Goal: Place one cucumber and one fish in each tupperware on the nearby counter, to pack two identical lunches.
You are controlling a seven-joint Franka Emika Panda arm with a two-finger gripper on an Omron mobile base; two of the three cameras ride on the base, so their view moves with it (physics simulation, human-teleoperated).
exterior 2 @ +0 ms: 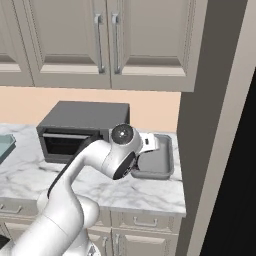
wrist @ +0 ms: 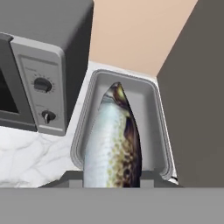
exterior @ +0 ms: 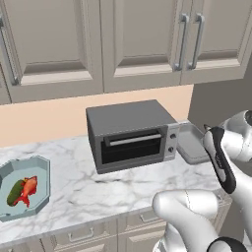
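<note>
- At the far left of the counter (exterior: 98, 189), the blue tupperware (exterior: 42, 170) was seen, cut off by the picture's left edge.
- Inside it, a red fish (exterior: 28, 189) was laid against a green cucumber (exterior: 14, 193); the cucumber was partly covered by the fish.
- In the middle, a dark toaster oven (exterior: 130, 135) was set on the counter, with its door shut.
- Just right of the oven, the grey tupperware (wrist: 151, 113) was placed beside a dark wall; it was partly hidden by the arm in both base views.
- The silvery fish (wrist: 113, 140) was held tight by the gripper (wrist: 111, 177) above the grey tupperware.
- The finger tips were seen on either side of the fish.
- The fish's lower end was cut off.
</note>
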